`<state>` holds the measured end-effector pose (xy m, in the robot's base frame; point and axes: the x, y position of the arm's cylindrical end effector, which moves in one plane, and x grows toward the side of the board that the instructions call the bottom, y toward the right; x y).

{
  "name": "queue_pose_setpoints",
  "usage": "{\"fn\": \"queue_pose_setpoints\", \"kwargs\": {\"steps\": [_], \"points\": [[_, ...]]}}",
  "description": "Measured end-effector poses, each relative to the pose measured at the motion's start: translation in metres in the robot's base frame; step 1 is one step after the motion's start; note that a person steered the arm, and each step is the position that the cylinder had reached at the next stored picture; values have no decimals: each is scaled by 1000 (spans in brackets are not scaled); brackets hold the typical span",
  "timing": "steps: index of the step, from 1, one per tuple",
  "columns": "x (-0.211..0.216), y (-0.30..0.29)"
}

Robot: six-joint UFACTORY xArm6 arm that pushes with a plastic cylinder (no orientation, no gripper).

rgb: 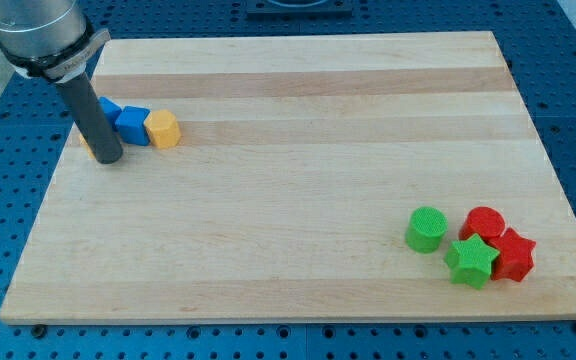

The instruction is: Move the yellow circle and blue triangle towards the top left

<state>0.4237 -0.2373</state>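
**Yellow block and blue blocks bunched by the left edge, rod right beside them**

Yellow hexagon-like block (164,129), likely not the piece the task calls the yellow circle, sits near the left side of the pale wooden board (298,90), fairly high up in the view. Touching it on the view's left is a blue block (133,125), and another blue piece (109,107) peeks out behind the rod; which of the two is the triangle I cannot tell, since the rod hides part of the latter. A sliver of orange or yellow (87,148) shows just left of the rod, too hidden to name.

The row runs roughly left to right, tilting slightly up toward the left, so its long axis already points loosely at the target corner. The yellow block itself is squat, with no real long axis.

The arm carries no pincer, so there is nothing to call open or closed; my tip (107,160) rests on the board just below and left of the blue blocks.

As I judge it, the tip stands on the near side of the group, so a push from there would drive the blocks towards the top. The board's left edge is close, and a hard shove could send a piece off. The row could also split, the yellow one slipping aside.

Well apart, at the lower right, sit a green cylinder (426,229), a green star (471,261), a red cylinder (485,223) and a red star (514,255).
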Motion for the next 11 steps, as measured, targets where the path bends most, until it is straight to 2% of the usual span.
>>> {"fn": "queue_pose_setpoints", "kwargs": {"steps": [2, 3, 11], "points": [[35, -51], [30, -30], [-69, -30]]}}
